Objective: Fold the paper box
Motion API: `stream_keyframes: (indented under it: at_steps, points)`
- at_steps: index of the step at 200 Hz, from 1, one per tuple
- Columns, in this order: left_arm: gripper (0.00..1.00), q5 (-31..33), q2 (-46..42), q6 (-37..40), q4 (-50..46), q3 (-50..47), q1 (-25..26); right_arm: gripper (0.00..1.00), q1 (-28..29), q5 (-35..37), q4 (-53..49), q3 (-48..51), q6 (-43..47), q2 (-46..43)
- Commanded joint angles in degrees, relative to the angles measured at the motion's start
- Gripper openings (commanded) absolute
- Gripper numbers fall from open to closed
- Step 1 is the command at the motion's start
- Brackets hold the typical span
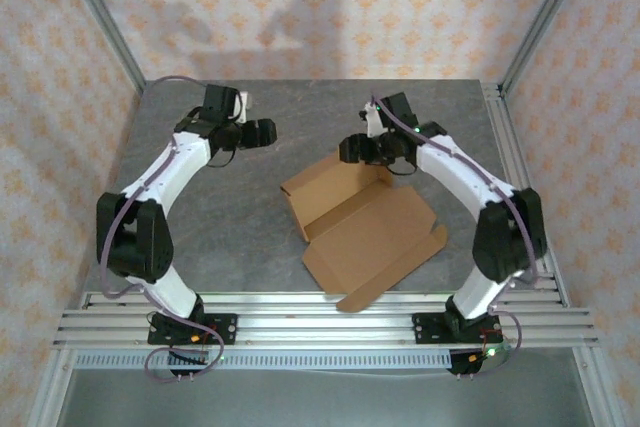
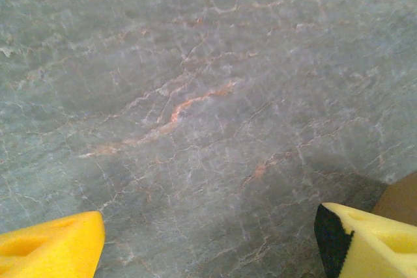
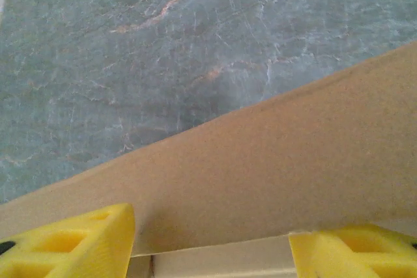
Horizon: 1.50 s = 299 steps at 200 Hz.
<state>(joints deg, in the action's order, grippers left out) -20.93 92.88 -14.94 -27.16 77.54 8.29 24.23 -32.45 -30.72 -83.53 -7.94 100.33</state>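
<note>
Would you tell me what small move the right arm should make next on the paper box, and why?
Probably ease the right gripper forward to press the paper box's far panel further over. Its fingers stand open close against that panel's face with nothing pinched between them, while the left gripper hovers open over bare table beside the box, too far off to help.

Paper box point(image 1: 365, 222) lies on bench point(image 1: 225, 242), right of centre. Right fingers point(image 3: 65, 242) at its far edge, above raised wall. Left fingers point(image 2: 52, 249) left of box, apart, over bare bench.
</note>
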Motion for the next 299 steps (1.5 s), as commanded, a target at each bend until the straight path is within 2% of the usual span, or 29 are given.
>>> stream_keyframes:
  at_steps: [1,74,119,140,162,178,213,250,272,299]
  points:
    - [0.85,1.6,-1.7,1.6,-0.9,-0.1,0.8,0.63,0.4,1.4,-1.2,-7.7,-0.2,6.4]
    - [0.88,2.2,-1.1,2.9,-2.6,-1.4,0.6,0.61,6.1,11.7,-19.8,-40.5,4.1,31.5]
    - [0.88,2.9,-3.9,0.9,-0.7,-5.6,-0.9,0.62,10.3,19.6,-29.2,-54.7,6.1,41.4]
    - [0.89,2.9,-5.0,0.6,-0.4,-7.0,-1.6,0.60,11.8,20.5,-29.9,-56.0,6.1,42.9]
    - [0.89,3.1,-6.3,0.2,0.1,-8.5,-1.8,0.54,13.3,21.7,-29.9,-55.9,6.2,43.1]
    - [0.89,3.1,-7.1,-0.3,0.8,-9.7,-1.8,0.48,13.9,23.2,-30.3,-56.1,6.8,43.8]
    - [0.88,3.3,-9.2,-1.6,1.6,-12.2,-1.9,0.27,14.2,26.6,-31.0,-56.9,9.4,43.8]
    - [0.89,3.5,-10.9,-2.8,1.3,-13.9,-2.1,0.16,14.2,27.5,-29.5,-57.9,17.0,44.1]
    - [0.89,3.2,-12.3,-4.9,1.9,-15.6,-2.9,0.15,14.2,27.4,-29.3,-59.3,21.9,44.5]
    - [0.92,0.1,-13.3,-9.3,4.4,-19.4,-7.3,0.15,14.2,27.7,-28.8,-57.3,28.9,43.1]
